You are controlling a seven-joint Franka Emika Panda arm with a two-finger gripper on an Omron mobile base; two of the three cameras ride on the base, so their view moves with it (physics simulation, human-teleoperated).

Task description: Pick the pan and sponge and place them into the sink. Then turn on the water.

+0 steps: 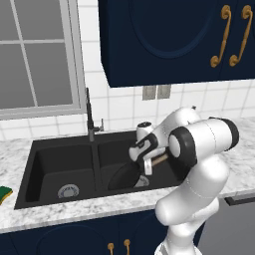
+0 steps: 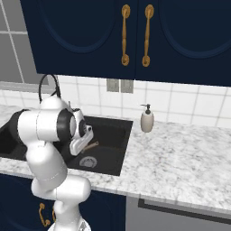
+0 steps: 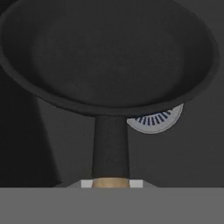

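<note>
1. The round black frying pan with a tan handle hangs tilted inside the right basin of the matte black double sink; the hand view has it above a silver drain.
2. The two-finger gripper is clamped on that handle.
3. The left base view alone catches the green-and-yellow sponge on the marble counter, left of the sink.
4. The right base view adds a white soap dispenser.

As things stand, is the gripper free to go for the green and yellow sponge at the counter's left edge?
Probably not yet. The gripper is shut on the tan handle of the round black frying pan, held over the right basin of the black sink. The sponge lies unobstructed.
</note>
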